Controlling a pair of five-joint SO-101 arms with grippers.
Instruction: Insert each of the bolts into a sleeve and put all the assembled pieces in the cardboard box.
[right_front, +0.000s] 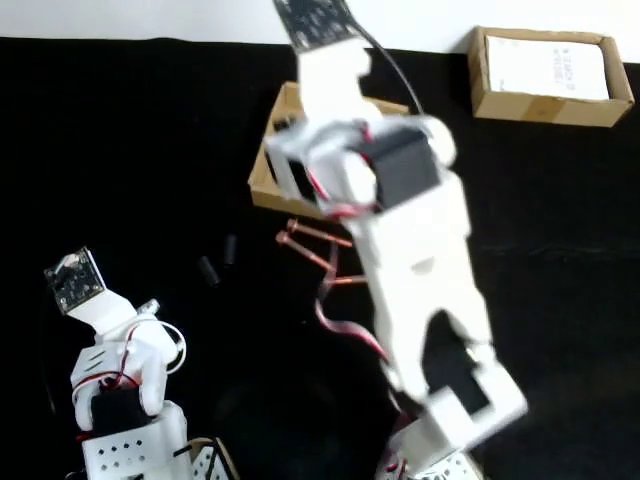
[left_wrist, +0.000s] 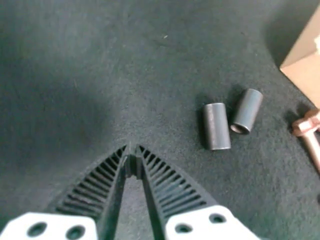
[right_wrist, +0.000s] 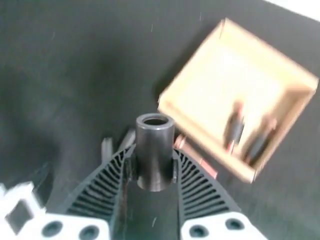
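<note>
You are partway. On the black counter (right_front: 120, 150), the open tan cardboard box (right_wrist: 225, 70) seems to hold two assembled pieces (right_wrist: 235, 127); the right wrist view looks inside it, where the high view has an arm across it. The jaws of your right gripper (right_wrist: 152, 156) pinch an upright dark cylindrical sleeve (right_wrist: 154, 132); those of the left gripper (left_wrist: 132, 152) are pressed together, empty. Two loose dark sleeves (left_wrist: 216, 126) and slim copper-coloured bolts (right_front: 320, 245) lie near the box, not yet joined.

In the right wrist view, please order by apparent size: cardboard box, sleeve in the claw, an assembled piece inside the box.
1. cardboard box
2. sleeve in the right claw; nearness to the camera enlarges it
3. assembled piece
</note>
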